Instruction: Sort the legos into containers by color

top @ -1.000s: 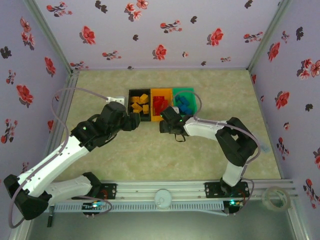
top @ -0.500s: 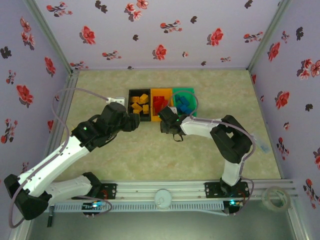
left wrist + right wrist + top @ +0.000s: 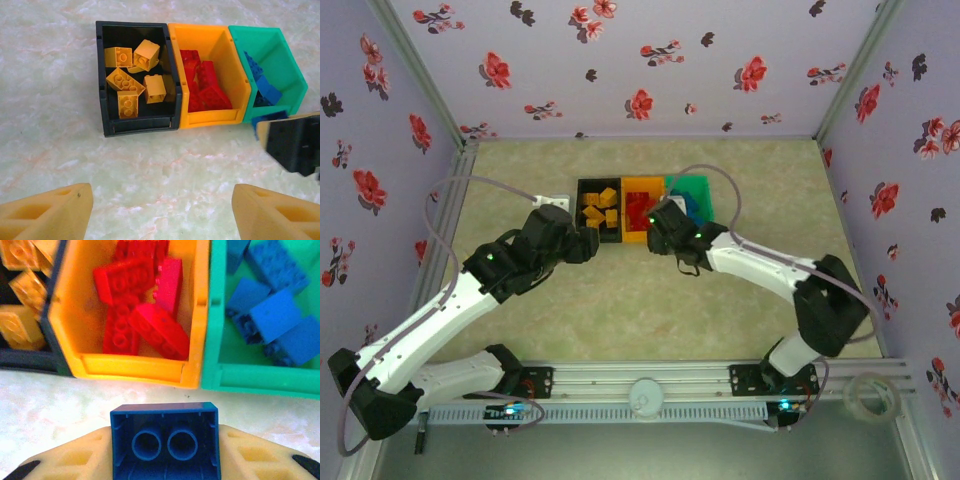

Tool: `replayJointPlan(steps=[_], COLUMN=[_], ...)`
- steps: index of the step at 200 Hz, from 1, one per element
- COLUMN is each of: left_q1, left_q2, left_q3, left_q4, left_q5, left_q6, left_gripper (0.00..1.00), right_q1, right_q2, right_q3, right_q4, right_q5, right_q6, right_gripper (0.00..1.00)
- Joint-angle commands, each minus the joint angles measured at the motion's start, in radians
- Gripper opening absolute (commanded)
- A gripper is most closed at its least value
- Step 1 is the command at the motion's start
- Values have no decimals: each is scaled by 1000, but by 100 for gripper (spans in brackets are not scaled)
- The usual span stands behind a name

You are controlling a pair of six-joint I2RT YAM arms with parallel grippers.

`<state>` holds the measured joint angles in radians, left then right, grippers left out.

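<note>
- Jaws of the right gripper (image 3: pixel 165 462) are standing partly closed and pinching a blue brick (image 3: pixel 165 437) by its two sides, with its hollow underside and two round tubes facing the wrist camera.
- Directly ahead of these jaws, the front walls of the orange bin (image 3: pixel 135 367) and the green bin (image 3: pixel 260 377) are standing side by side. The held brick is hanging just short of the seam where they join, over the bare marbled table (image 3: pixel 60 400).
- Red bricks (image 3: pixel 145 315) are lying heaped in the orange bin, ahead and to the left of the right jaws.
- Blue bricks (image 3: pixel 280 320) are lying piled in the green bin, ahead and to the right of the same jaws.
- Jaws of the left gripper (image 3: pixel 162 215) are standing wide apart and gripping nothing; its yellow fingers (image 3: pixel 50 210) are framing only bare table.
- Ahead of the left jaws and slightly to their left, well apart from them, the black bin (image 3: pixel 107 107) is holding the yellow bricks (image 3: pixel 130 82).
- To the right of the left jaws and ahead of them, the right gripper is hanging near the front of the green bin, one end of its blue brick showing there.
- All three bins are sitting joined in a row, black, then orange, then green.
</note>
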<state>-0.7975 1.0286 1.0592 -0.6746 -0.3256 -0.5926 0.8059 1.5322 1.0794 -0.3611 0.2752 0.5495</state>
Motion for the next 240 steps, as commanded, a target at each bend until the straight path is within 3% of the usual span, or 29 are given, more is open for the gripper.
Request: replayJointPlan(steps=[1,46,76,108,151,198,240], left_q1=[1,-5,-9,-14,-22,-24,-23], left_q2=[-15,-18,-19,-19,-27,-31,-25], left_q3=[7,5,5,30,39,35,29], left_q4=[-10,2,8,7,0,0,14], left_q5=[-1,1,2,4,4,2,-1], left_q6=[1,1,5,17,26,30,34], left_gripper=[73,73,72,72,72,71,73], right_q1=[-5,-108,-206,-287,-325,-350,-353], right_q2=[-75,-152,-141,-47,125,245,244], right_q3=[50,141,186,271,400,467,451], right_q4=[-104,-186,-193,-195,-205,-223,-216], right_q5=[80,65,-17,-89,-125,-136,-137], right_q6=[-59,-139,-184,-216,-233,-232,-232], right_gripper=[42,42,42,43,43,56,71])
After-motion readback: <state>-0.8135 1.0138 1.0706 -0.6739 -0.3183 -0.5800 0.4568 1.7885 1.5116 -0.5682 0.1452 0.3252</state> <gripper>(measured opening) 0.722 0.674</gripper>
